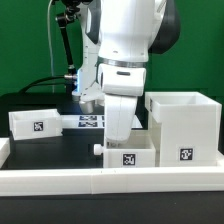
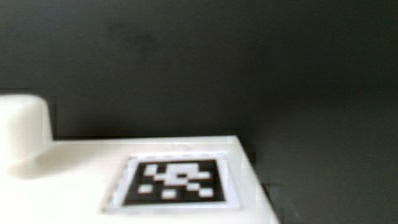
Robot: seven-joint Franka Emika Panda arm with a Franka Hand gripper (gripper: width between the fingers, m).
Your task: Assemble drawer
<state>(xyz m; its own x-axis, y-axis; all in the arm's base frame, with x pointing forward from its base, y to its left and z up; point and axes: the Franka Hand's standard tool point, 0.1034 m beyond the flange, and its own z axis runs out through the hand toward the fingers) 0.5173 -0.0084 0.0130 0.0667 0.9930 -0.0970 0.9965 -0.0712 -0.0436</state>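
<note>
The Panda arm (image 1: 128,45) fills the centre of the exterior view, big and white, reaching straight down. Its gripper (image 1: 118,132) is low over the near tray (image 1: 130,153). That tray sits just beside the casing (image 1: 182,125), on the casing's side toward the exterior view's left, with its tagged wall facing the camera. Whether tray and casing actually touch, I cannot tell.

The casing stands upright on the black table (image 1: 55,150), open at the top, with a square tag low on its front. The second tray (image 1: 35,122) lies well apart from the casing, further toward the exterior view's left, and its tag faces the camera too. Between it and the casing, behind the arm, the marker board (image 1: 88,122) lies flat. A low white rim (image 1: 60,181) runs along the table edge in front of the casing.

In the wrist view, the near tray's white knob sticks out from a white panel (image 2: 71,160) that carries a blurred square tag. The fingers are out of frame, and outside the near tray's tagged wall hides the tips. So I cannot tell whether the fingers are spread, together or clamped on anything.
</note>
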